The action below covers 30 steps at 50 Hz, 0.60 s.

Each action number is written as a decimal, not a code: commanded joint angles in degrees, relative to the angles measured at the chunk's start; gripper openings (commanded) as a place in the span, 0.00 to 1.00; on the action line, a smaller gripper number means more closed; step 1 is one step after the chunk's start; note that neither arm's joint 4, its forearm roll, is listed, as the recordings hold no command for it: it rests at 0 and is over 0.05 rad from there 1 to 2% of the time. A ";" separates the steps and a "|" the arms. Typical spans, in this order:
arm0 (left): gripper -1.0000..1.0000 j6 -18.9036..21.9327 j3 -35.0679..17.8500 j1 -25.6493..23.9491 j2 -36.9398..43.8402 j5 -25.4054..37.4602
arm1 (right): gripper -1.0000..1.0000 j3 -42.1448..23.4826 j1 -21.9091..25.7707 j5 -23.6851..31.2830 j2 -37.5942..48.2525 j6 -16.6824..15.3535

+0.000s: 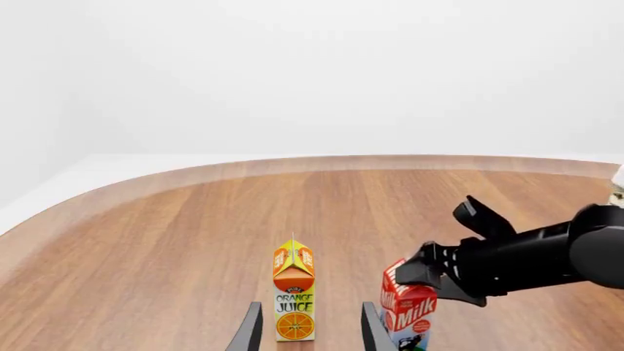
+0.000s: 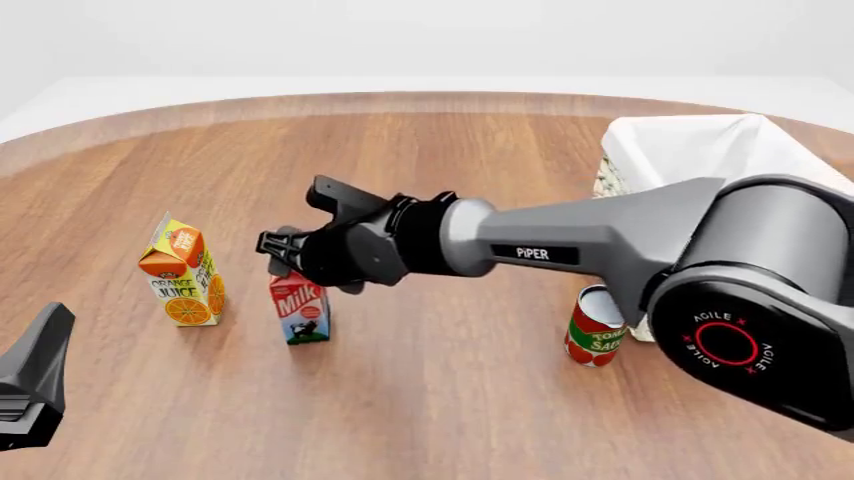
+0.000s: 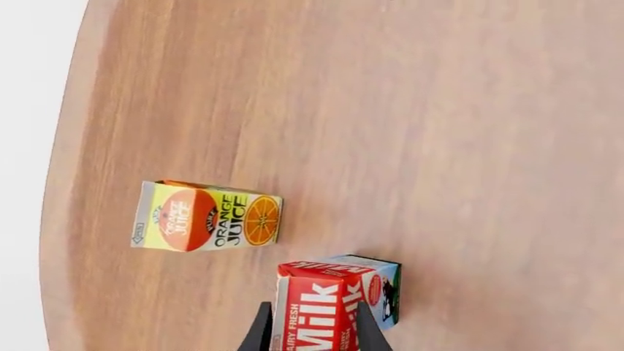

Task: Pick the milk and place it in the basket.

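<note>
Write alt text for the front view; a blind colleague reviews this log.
The right claw straddles the top of an upright milk carton on a wooden table. A juice carton stands to its left, a can to its right by a basket, and the left claw sits low left.

Milk (image 2: 300, 312): red top lettered white "Milk", blue-white lower part, black cow, green base. Juice carton (image 2: 183, 273): yellow body, orange gable panel, orange-slice picture, "ORANGE JUICE" printed. Can (image 2: 595, 328): red label, green band, white lettering. Basket (image 2: 617, 176): cream-white wicker, white cloth lining. Table (image 2: 441, 390): brown wood grain, paler rim at far edge. Right arm (image 2: 601, 238): grey shell, white "PIPER", black joint cap ringed red. Right gripper (image 2: 286, 247): black. Left gripper (image 1: 309, 333): dark grey-black fingers.
</note>
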 commanded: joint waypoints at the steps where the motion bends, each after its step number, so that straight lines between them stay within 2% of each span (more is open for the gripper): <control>1: 1.00 0.00 0.00 0.00 0.00 0.00 | 0.00 -2.16 0.43 0.54 -0.54 -1.46; 21: 1.00 0.00 0.00 0.00 0.00 0.00 | 0.00 -2.04 -0.83 0.73 -3.51 -2.98; 30: 1.00 0.00 0.00 0.00 0.00 0.00 | 0.00 -0.12 -3.07 0.37 -8.23 -4.48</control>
